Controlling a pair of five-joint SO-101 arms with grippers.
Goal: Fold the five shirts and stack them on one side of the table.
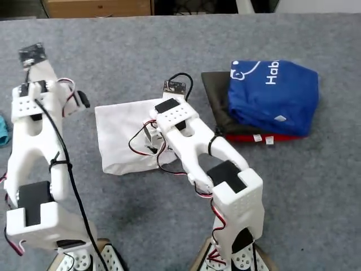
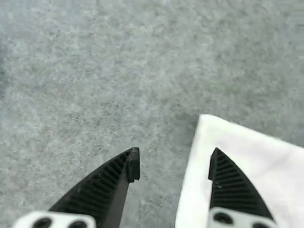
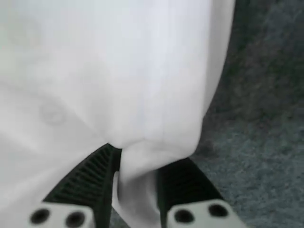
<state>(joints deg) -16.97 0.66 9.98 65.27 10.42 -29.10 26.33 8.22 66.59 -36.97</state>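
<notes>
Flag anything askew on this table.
Unevenly stacked: the dark shirt juts out beside the blue shirt, the red shirt peeks from under it. The right gripper pinches a fold of the white shirt.

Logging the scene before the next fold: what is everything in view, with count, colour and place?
white shirt: one, white, table's middle
blue shirt: one, blue, atop the right-hand stack
dark shirt: one, dark, under the blue shirt
red shirt: one, red, bottom of that stack
teal item: one, teal, left edge
table: one, grey
left gripper: one, black fingers, open beside the white shirt's corner
right gripper: one, black fingers, shut on the white shirt
</notes>
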